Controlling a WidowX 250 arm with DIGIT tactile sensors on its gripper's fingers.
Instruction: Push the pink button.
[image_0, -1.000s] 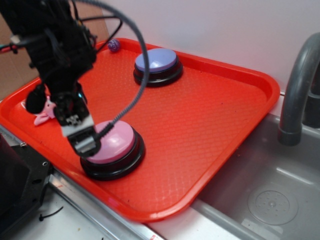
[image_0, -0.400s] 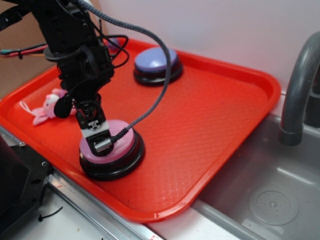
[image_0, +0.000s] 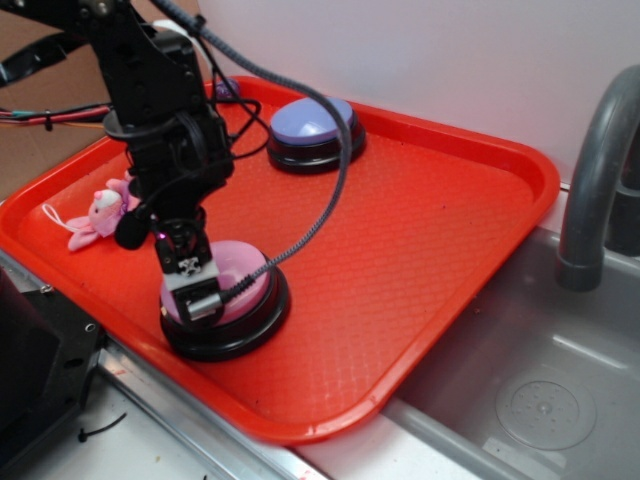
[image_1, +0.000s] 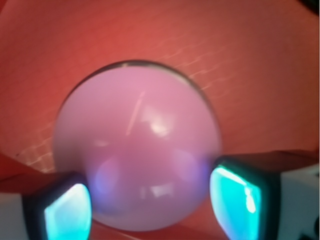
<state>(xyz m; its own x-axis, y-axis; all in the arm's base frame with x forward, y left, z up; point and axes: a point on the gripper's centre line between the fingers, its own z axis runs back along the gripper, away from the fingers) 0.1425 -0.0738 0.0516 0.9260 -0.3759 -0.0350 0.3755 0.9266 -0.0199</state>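
The pink button (image_0: 240, 272), a pink dome on a black round base, sits near the front edge of the red tray (image_0: 430, 230). My gripper (image_0: 196, 292) points straight down onto the dome's left part, and its fingertips look to be touching it. In the wrist view the pink button (image_1: 137, 135) fills the centre. My gripper (image_1: 150, 207) is open, one cyan-lit finger on each side of the dome's near edge and nothing held between them.
A blue-lavender button (image_0: 308, 122) stands at the back of the tray. A small pink plush toy (image_0: 98, 212) lies at the tray's left. To the right are a steel sink (image_0: 520, 390) and a grey faucet (image_0: 595, 170). A black box (image_0: 30, 370) sits front left.
The arm has swung right and back and now stands more upright. The gripper has moved from the button's front-left rim down onto its dome. The plush toy now shows more fully.
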